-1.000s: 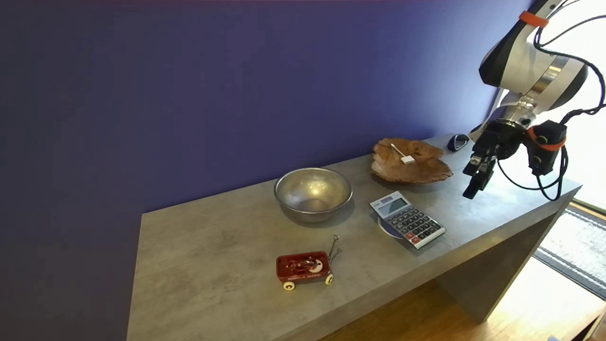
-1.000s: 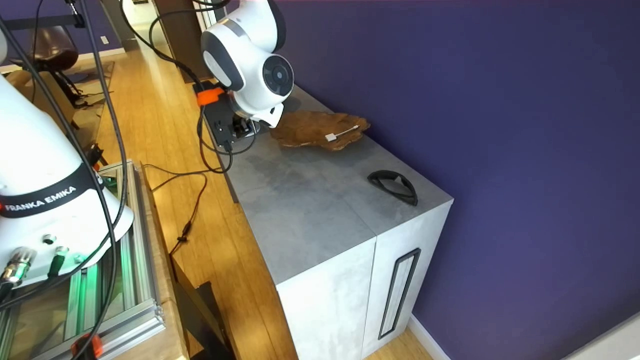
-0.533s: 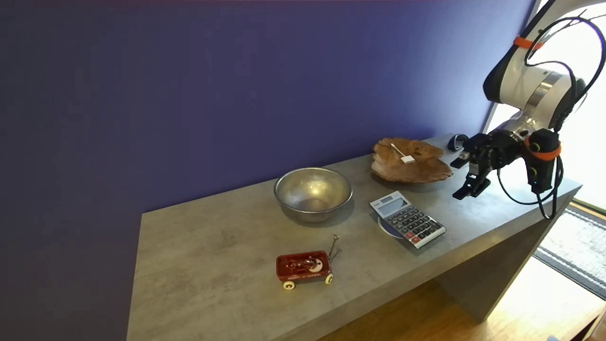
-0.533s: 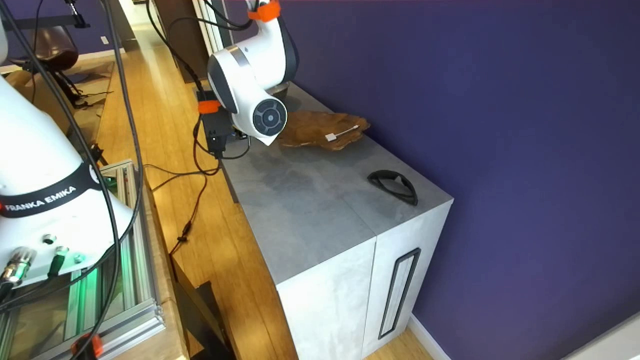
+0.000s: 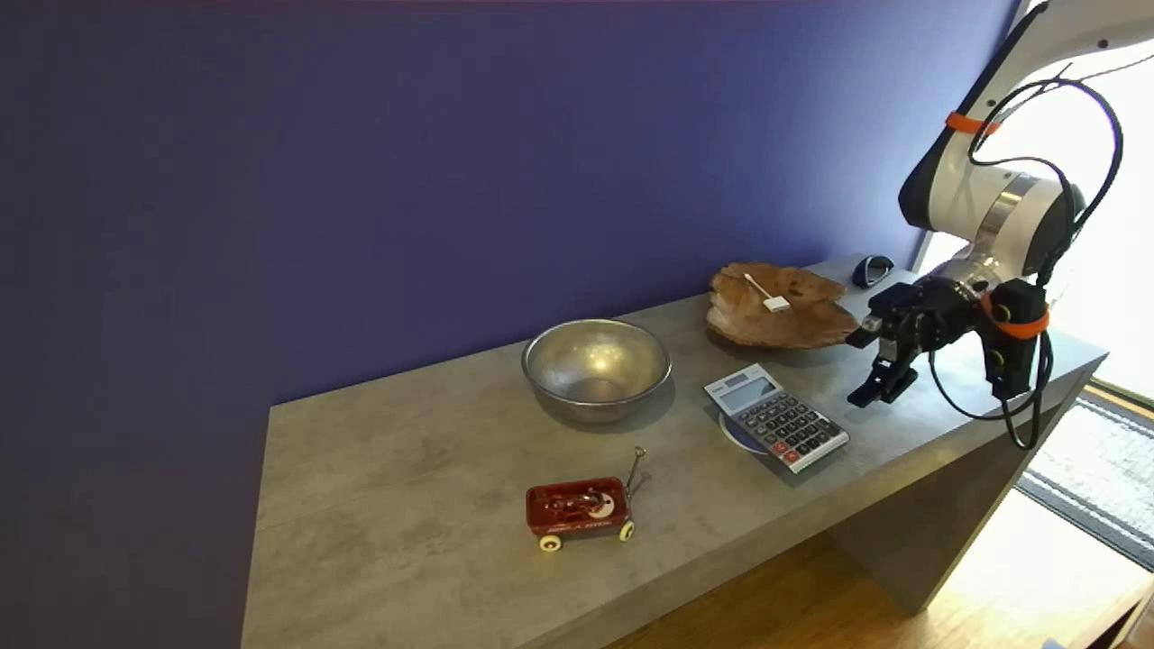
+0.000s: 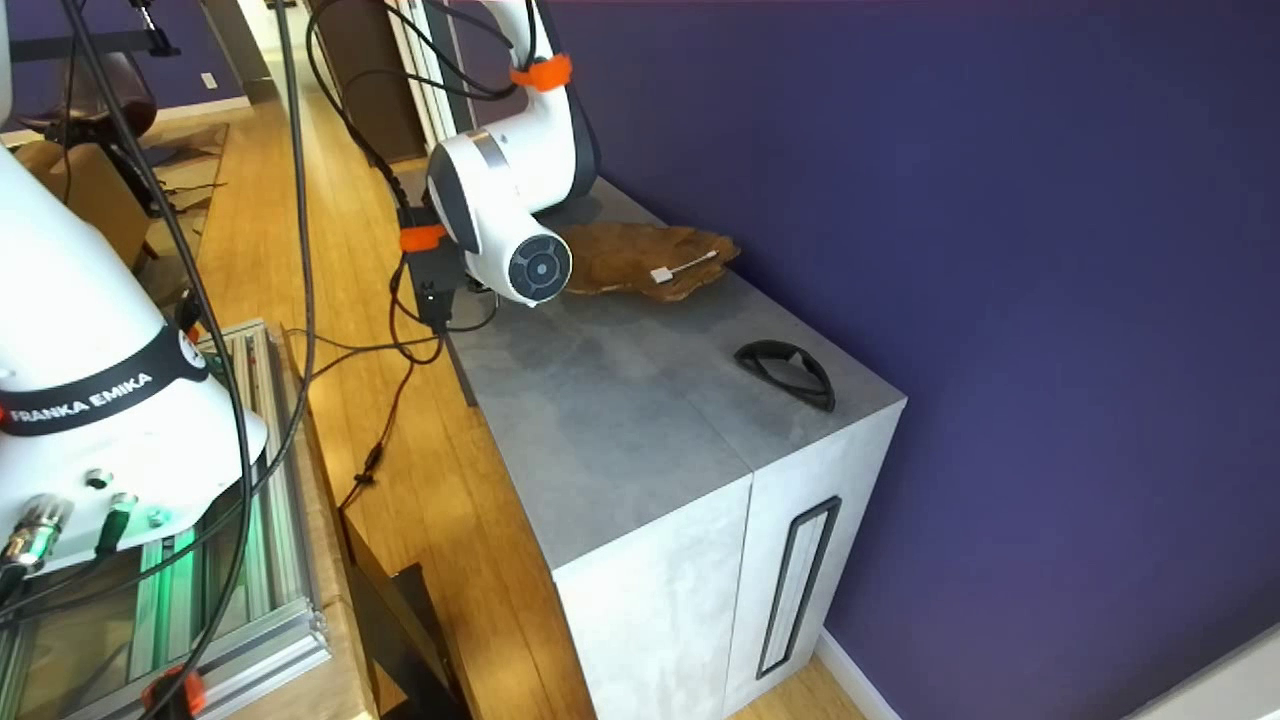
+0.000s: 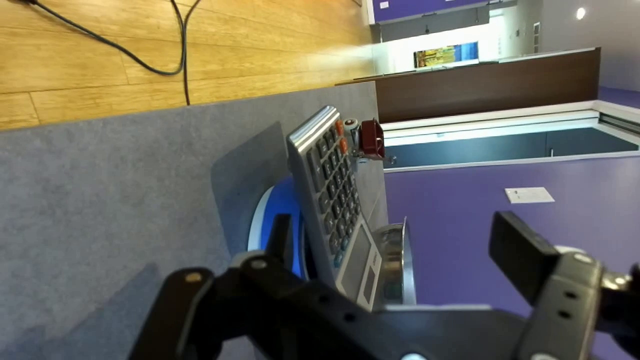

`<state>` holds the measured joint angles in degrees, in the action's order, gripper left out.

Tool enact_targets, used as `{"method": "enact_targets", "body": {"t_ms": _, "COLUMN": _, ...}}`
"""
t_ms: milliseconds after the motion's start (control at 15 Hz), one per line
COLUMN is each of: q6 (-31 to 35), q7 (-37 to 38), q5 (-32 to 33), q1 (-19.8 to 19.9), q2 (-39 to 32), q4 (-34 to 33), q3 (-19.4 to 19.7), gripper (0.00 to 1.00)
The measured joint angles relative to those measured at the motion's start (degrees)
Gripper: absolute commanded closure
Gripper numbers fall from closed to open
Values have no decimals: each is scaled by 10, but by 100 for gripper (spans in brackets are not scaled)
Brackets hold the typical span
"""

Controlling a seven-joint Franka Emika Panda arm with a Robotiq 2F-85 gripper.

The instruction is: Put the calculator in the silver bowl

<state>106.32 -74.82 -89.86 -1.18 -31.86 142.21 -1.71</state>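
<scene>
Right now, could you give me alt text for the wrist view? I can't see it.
A grey rectangular calculator sits atop a round blue white-edged object, seen past the open black claw; farther off are a small red toy wagon and a shiny silver metal bowl. The picture is turned sideways.

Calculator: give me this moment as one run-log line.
gripper: open, empty, near calculator | calculator: ungrasped, partly covering blue disc | silver bowl: upright on counter | placement: not yet done
</scene>
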Motion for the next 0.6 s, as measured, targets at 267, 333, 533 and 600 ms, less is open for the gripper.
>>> {"method": "enact_targets", "body": {"t_ms": 267, "q6": 2, "q7": -35, "q5": 0, "q1": -19, "q2": -6, "q4": -5, "q3": 1, "gripper": 4}}
{"method": "enact_targets", "body": {"t_ms": 333, "q6": 2, "q7": -42, "q5": 0, "q1": -26, "q2": -12, "q4": -10, "q3": 1, "gripper": 7}}
{"method": "enact_targets", "body": {"t_ms": 533, "q6": 2, "q7": -49, "q5": 0, "q1": -44, "q2": -32, "q4": -29, "q3": 0, "gripper": 8}}
{"method": "enact_targets", "body": {"t_ms": 600, "q6": 3, "q7": -49, "q5": 0, "q1": -49, "q2": -39, "q4": -36, "q3": 0, "gripper": 5}}
